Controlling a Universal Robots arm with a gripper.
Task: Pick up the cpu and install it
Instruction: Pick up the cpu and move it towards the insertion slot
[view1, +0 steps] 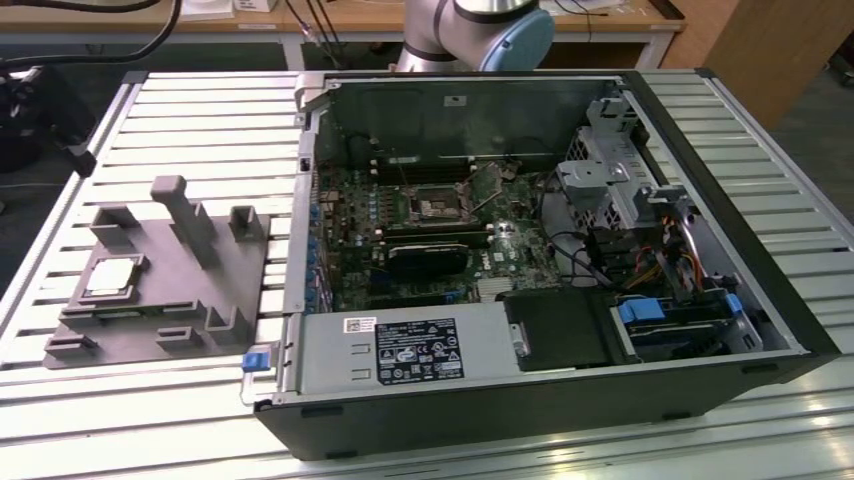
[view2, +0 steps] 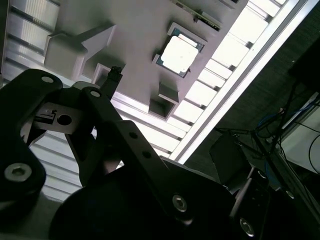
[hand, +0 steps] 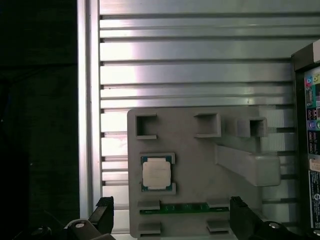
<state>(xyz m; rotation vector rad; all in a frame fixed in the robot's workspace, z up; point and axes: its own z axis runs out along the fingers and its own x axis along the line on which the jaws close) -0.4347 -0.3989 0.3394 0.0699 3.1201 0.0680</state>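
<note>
So basically nothing's done yet as far as I can tell: the cpu (view1: 114, 278) is sitting flat, shiny side up, in its little square pocket on the grey fixture block (view1: 160, 320), over on the exterior view's left, well apart from the open computer case (view1: 534, 430) on the right. In the first wrist view the gripper (hand: 170, 216) hangs above the near edge of that block with its fingers (hand: 103, 215) spread wide and nothing between them except the block underneath, so it's released and empty. The cpu (hand: 156, 173) is just beyond the gap, not touched. You can spot the cpu (view2: 180, 54) in the second wrist view too, with the dark gripper links in front of it. Inside the case the motherboard (view1: 400, 200) lies flat, and the socket (view1: 441, 207) sits toward the far side. I honestly can't tell if its frame is latched or up. So my read is that both the pick and the install are left to do. Everything's parked on a ribbed aluminium table (view1: 200, 110). The arm (view1: 481, 30) is mounted at the far edge, with a wooden workbench (view1: 347, 15) behind it, and there's dark floor plus some loose cables (view2: 280, 125) off the table's side.
</note>
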